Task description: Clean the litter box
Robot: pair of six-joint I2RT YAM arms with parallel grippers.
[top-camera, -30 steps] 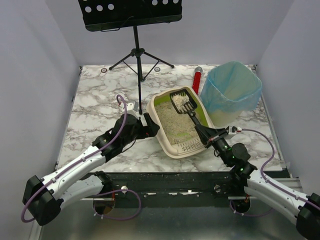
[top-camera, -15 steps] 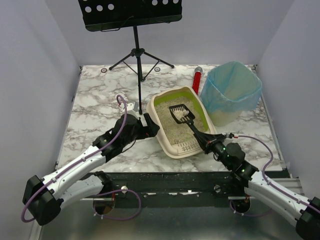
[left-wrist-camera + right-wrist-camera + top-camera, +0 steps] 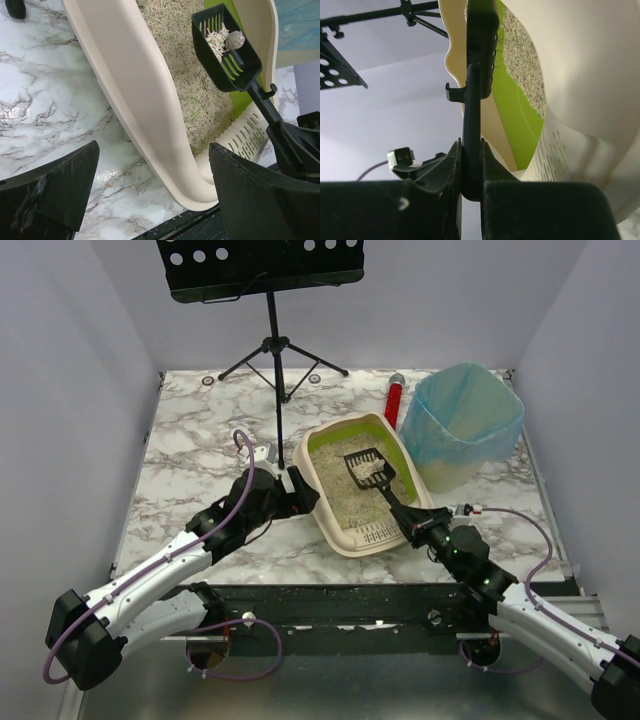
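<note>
One clump (image 3: 234, 40) sits in scoop (image 3: 243, 67) gripped by right hand (image 3: 410, 521) over litter box (image 3: 135, 80); left hand (image 3: 298, 492) released.

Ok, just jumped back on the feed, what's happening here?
The right gripper is shut on the handle of the black scoop, holding it above the litter box with a grey clump in it. The left gripper stands open beside the box's left wall. The blue-lined bin stands just beyond.

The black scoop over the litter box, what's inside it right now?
The scoop holds a small heap of pale litter pellets and one grey rounded clump beside them. Anything lying beneath that heap is covered, so I can't tell if more waste is in there.
</note>
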